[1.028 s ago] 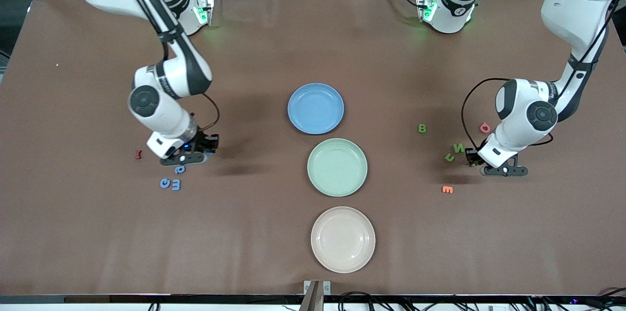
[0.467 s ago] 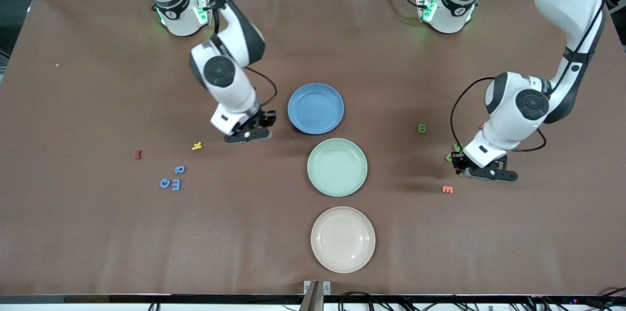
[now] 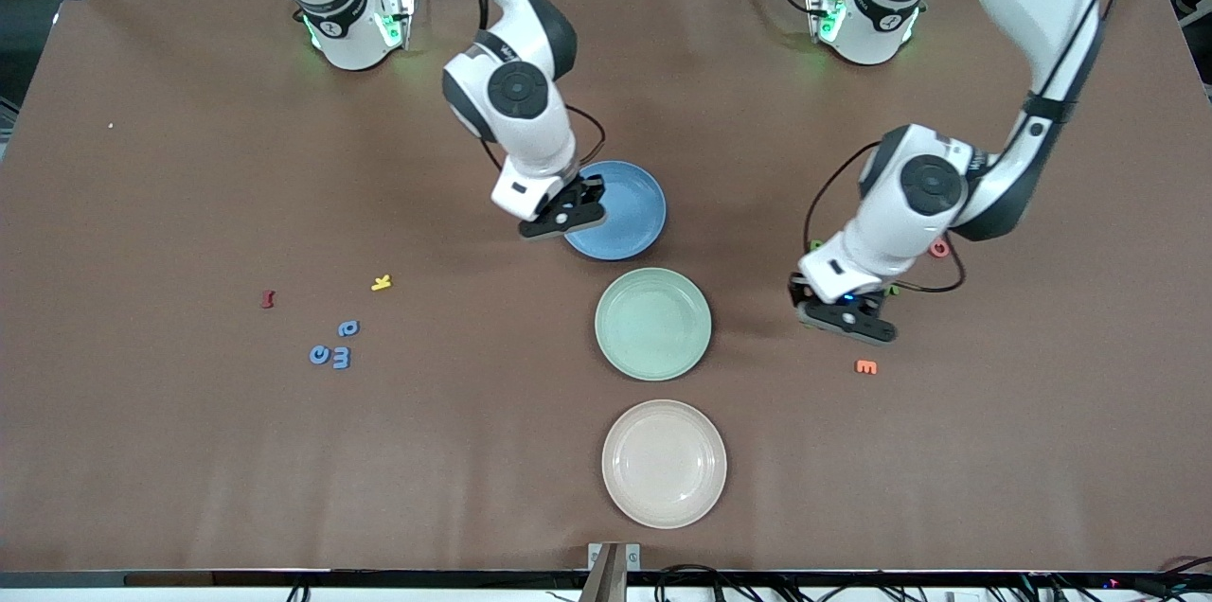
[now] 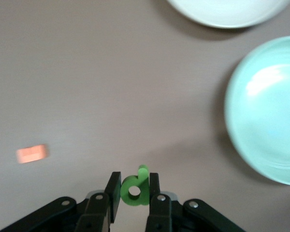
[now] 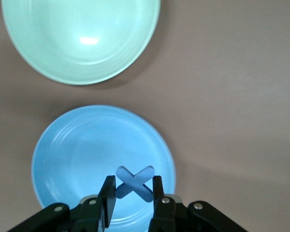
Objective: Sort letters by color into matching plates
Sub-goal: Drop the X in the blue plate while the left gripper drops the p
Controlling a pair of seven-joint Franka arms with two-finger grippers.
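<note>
Brown table w/ three plates in a row down its middle: blue plate farthest from the front camera, green plate next, cream-pink plate nearest.

Right hand hangs over the blue plate's rim, toward the right arm's end of the table, fingers clamped on a blue X. The X stands on edge btwn the pads, its crossed arms sticking out past the fingertips over the plate's bowl.

Left hand is over bare table btwn the green plate and an orange m, fingers pinched on a green letter w/ a round hole; its stem points out past the fingertips.

A pink letter lies near the left arm's elbow. Toward the right arm's end lie three blue letters in a tight cluster, a yellow letter and a red letter, all well apart from both hands.
</note>
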